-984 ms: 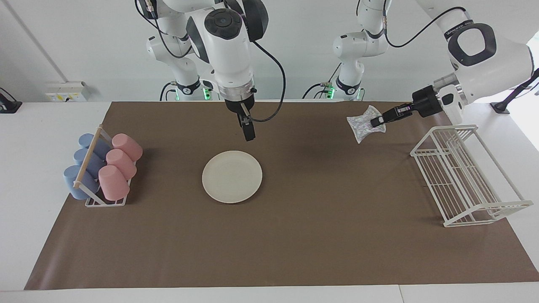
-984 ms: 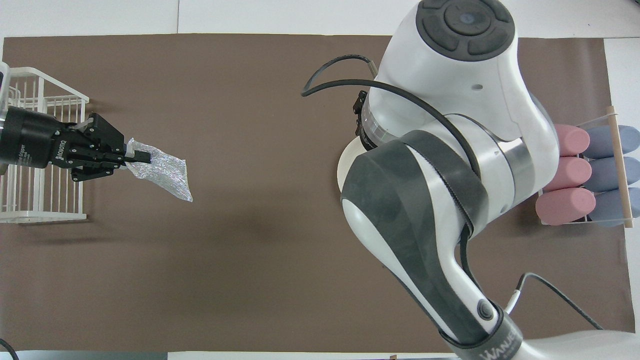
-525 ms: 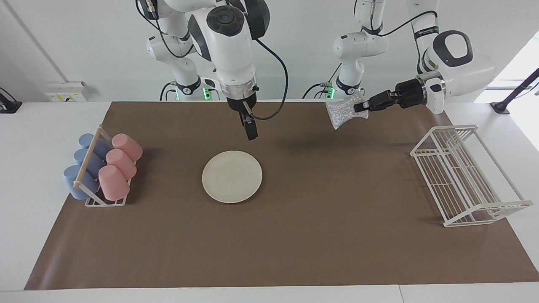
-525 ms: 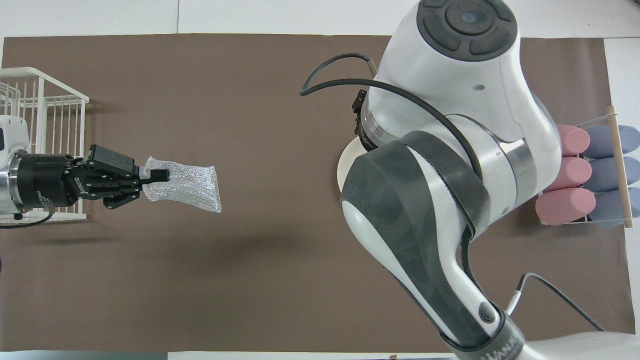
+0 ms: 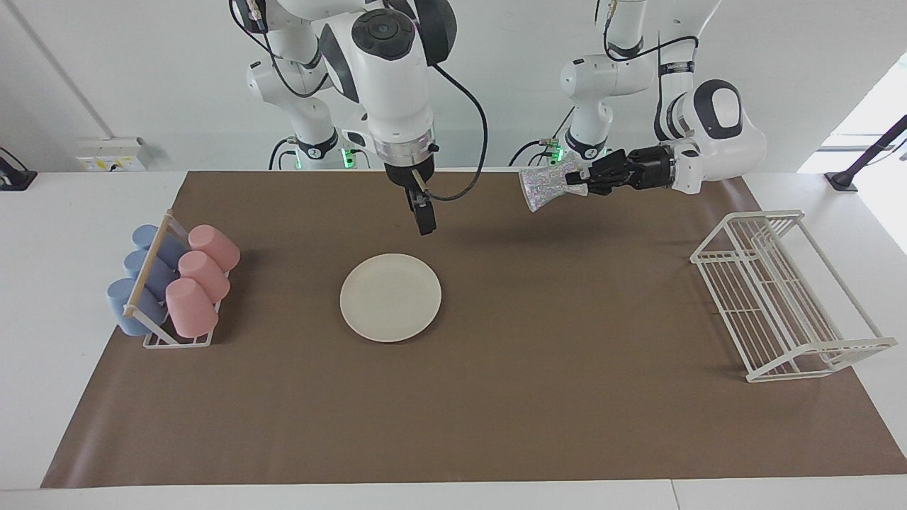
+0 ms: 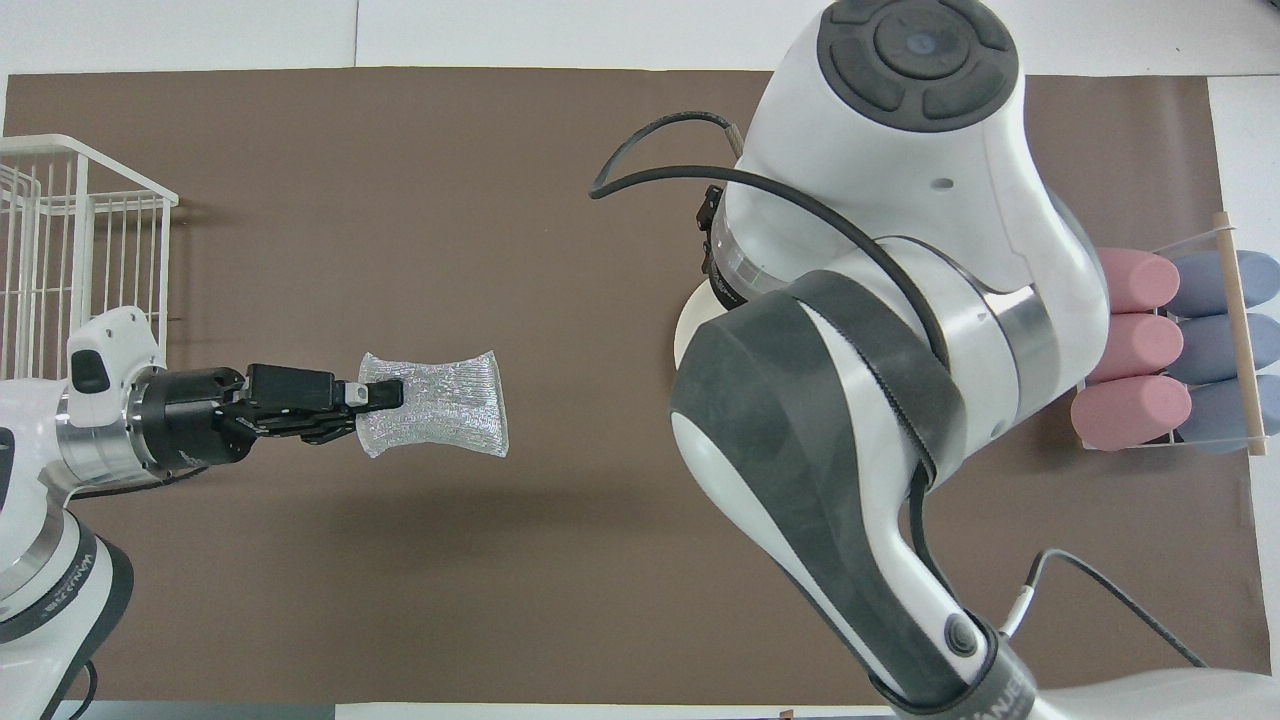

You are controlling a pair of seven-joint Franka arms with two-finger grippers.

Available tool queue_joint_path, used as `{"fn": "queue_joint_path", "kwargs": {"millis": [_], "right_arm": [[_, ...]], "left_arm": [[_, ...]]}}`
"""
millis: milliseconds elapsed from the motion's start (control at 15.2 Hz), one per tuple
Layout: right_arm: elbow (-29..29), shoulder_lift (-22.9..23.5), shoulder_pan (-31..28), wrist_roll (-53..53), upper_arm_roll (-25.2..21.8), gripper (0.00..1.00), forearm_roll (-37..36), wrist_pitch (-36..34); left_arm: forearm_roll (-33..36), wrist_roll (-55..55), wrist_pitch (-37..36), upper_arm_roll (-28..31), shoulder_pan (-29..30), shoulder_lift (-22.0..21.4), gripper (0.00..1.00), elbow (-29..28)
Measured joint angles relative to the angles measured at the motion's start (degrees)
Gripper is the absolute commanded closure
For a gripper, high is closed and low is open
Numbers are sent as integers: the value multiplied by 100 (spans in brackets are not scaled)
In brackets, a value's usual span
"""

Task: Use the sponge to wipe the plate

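Observation:
The cream-white plate (image 5: 390, 297) lies flat on the brown mat, near its middle. In the overhead view only a sliver of the plate (image 6: 686, 338) shows beside the right arm. My left gripper (image 5: 575, 185) is shut on one end of the silvery mesh sponge (image 5: 544, 187) and holds it in the air over the mat, well toward the left arm's end from the plate. The left gripper (image 6: 385, 396) and the sponge (image 6: 440, 405) also show in the overhead view. My right gripper (image 5: 424, 221) points down and hangs high above the plate; it is hidden in the overhead view.
A rack of pink and blue cups (image 5: 173, 283) stands at the right arm's end of the mat and shows in the overhead view (image 6: 1170, 345). A white wire dish rack (image 5: 779, 297) stands at the left arm's end, also in the overhead view (image 6: 60, 250).
My left gripper has carried the sponge away from the wire rack toward the middle of the table and turned level. The right gripper has barely moved. The plate has not moved.

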Motion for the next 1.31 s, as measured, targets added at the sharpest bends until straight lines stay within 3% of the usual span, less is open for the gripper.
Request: {"fn": "queue_joint_path", "kwargs": {"millis": [328, 721, 1115, 1311], "right_arm": [[2, -2, 268, 633, 16, 0, 115, 70], [59, -23, 1094, 1752, 52, 0, 201, -90], [83, -27, 1587, 2396, 67, 0, 255, 713], [38, -17, 1638, 2397, 67, 0, 284, 770]], "left_arm": [[-312, 522, -222, 27, -15, -135, 100, -365], [-519, 745, -263, 4, -327, -148, 100, -411], [-642, 759, -251, 4, -490, -148, 100, -413], [-647, 761, -251, 3, -509, -148, 100, -413]]}}
